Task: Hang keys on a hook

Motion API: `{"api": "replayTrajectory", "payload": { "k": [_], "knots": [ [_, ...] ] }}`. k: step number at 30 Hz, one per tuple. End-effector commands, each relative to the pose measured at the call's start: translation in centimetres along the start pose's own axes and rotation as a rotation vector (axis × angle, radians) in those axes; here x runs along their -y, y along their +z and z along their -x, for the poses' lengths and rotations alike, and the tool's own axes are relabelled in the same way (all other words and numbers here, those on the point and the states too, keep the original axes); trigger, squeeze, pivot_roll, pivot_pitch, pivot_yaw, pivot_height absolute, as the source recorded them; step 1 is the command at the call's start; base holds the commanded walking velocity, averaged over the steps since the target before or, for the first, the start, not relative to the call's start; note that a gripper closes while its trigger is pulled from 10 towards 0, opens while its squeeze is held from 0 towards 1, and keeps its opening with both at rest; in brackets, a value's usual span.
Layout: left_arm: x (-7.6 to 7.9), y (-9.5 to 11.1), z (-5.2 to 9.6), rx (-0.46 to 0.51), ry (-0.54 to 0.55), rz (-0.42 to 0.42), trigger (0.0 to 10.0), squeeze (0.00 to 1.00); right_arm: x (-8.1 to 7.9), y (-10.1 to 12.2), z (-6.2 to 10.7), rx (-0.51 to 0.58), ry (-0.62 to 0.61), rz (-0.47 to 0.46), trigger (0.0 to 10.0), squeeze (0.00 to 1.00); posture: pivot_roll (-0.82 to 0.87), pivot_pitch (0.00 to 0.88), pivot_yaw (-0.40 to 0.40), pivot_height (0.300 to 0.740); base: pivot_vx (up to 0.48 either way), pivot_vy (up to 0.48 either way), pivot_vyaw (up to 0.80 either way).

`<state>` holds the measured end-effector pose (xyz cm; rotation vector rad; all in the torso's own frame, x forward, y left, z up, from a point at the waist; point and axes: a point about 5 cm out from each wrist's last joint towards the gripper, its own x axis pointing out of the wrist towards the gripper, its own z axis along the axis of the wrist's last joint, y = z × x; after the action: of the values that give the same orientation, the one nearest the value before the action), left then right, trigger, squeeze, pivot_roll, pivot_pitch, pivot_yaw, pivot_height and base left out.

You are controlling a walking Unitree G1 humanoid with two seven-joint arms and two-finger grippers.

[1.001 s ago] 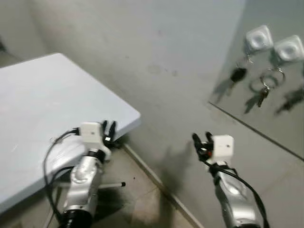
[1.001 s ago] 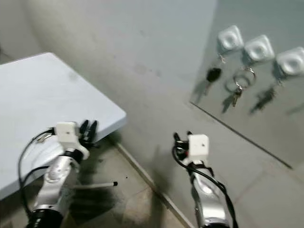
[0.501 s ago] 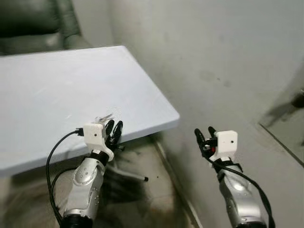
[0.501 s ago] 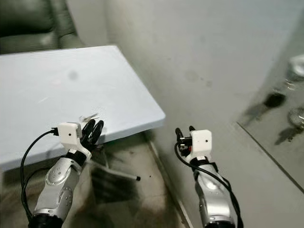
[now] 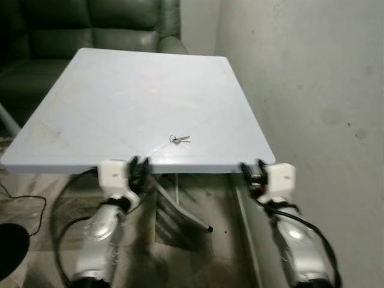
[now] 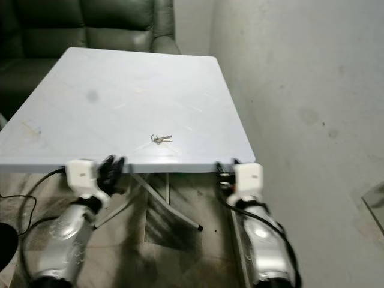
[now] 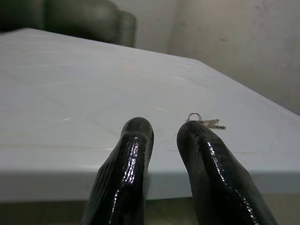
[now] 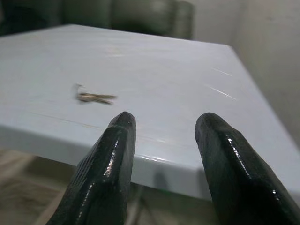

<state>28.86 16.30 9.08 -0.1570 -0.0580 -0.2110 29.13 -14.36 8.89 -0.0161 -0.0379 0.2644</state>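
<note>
Left gripper [image 5: 139, 163], two long black fingers on a silver arm: held low at the near edge of the table, pointing forward across the top. In the left wrist view the fingers [image 7: 129, 154] stand a small gap apart, nothing between them. Right gripper [image 5: 252, 170], same build: also at the near edge, by the near right corner, aimed over the top. In the right wrist view its fingers [image 8: 112, 154] are spread wider, and it holds nothing. Both forearms are bent up from below with white wrist camera blocks on top and black cables trailing down.

Small set of metal keys on a ring [image 5: 179, 139]: lying flat on the pale blue-white square tabletop [image 5: 108, 90], toward the near edge, roughly between the two grippers and beyond their tips. Not touched by either. From the left wrist the keys [image 7: 204, 122] sit just past the finger on that side; from the right wrist they [image 8: 93, 97] lie off to the side, blurred.

Progress: judged partway, after turning from the wall hooks to the table. The keys are not picked up and no hook is in sight here. Left to do: reach, grasp the ring, carry, hang.

Around: dark green leather sofa [image 5: 90, 24] behind the table, grey plaster wall [image 5: 318, 78] on the robot's right, folding metal table legs [image 5: 180, 207] below.
</note>
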Motion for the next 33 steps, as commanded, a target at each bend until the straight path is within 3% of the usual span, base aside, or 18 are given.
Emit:
{"api": "replayTrajectory", "payload": {
  "k": [1,4,5,10,11,15,33],
  "knots": [
    [0.80,0.24,-0.25,0.015,-0.021,0.000,10.0,0.00,1.03,0.22,0.34,0.005,-0.033,0.023,10.0,0.00,-0.04,0.000,-0.074,0.740,0.000,0.000,0.80],
    [0.76,0.29,-0.32,0.015,-0.021,-0.001,10.0,0.00,0.98,0.17,0.40,0.006,-0.015,-0.050,10.0,0.00,-0.04,0.000,-0.077,0.740,0.000,0.000,0.14],
    [0.73,0.32,-0.36,0.016,-0.021,-0.002,10.0,0.00,0.92,0.25,0.44,0.011,-0.001,-0.069,10.0,1.00,-0.04,0.000,-0.078,0.740,0.000,0.000,0.00],
    [0.55,0.42,-0.45,0.020,-0.014,0.016,10.0,0.00,1.04,0.25,0.38,-0.006,-0.021,-0.006,10.0,1.00,-0.04,0.000,-0.078,0.740,0.000,0.000,0.00],
    [0.55,0.40,-0.44,0.019,-0.015,0.022,10.0,0.00,1.03,0.23,0.43,-0.004,-0.018,0.005,10.0,0.00,-0.04,0.000,-0.079,0.740,0.000,0.000,0.00],
    [0.50,0.33,-0.48,0.014,-0.008,0.055,10.0,0.00,0.98,0.23,0.57,0.000,-0.012,0.009,10.0,0.00,-0.04,0.000,-0.077,0.740,0.000,0.152,0.00],
    [0.18,0.62,-0.50,0.018,0.009,0.073,10.0,0.00,0.85,-0.13,0.96,-0.015,-0.016,-0.003,10.0,0.00,-0.03,0.000,-0.079,0.740,0.000,0.461,0.00]
  ]
}}
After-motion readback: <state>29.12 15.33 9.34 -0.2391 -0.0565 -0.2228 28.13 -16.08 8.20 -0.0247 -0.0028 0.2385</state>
